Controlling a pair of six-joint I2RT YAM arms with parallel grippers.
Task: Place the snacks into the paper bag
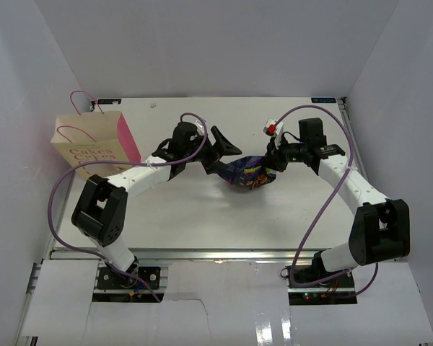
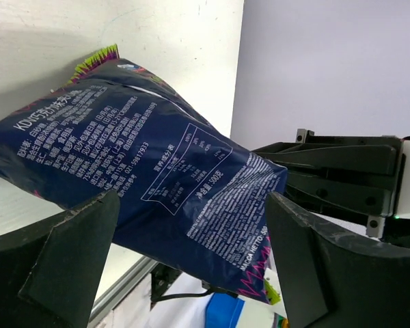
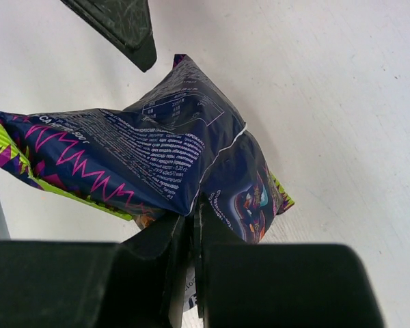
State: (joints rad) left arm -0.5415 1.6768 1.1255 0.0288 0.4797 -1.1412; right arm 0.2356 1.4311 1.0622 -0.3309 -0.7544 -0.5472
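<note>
A crinkly dark blue snack bag hangs at the middle of the table, one of the snacks. My right gripper is shut on the bag's seam edge, and in the right wrist view the jaws pinch that fold of the snack bag. My left gripper is open, its fingers on either side of the bag's left end. In the left wrist view the snack bag lies between the wide-apart fingers without a grip. The beige and pink paper bag stands upright at the far left.
White walls enclose the table on three sides. Purple cables loop off both arms. The paper bag's pink cord handles stick up near the left wall. The table's metal front rail runs along the near edge.
</note>
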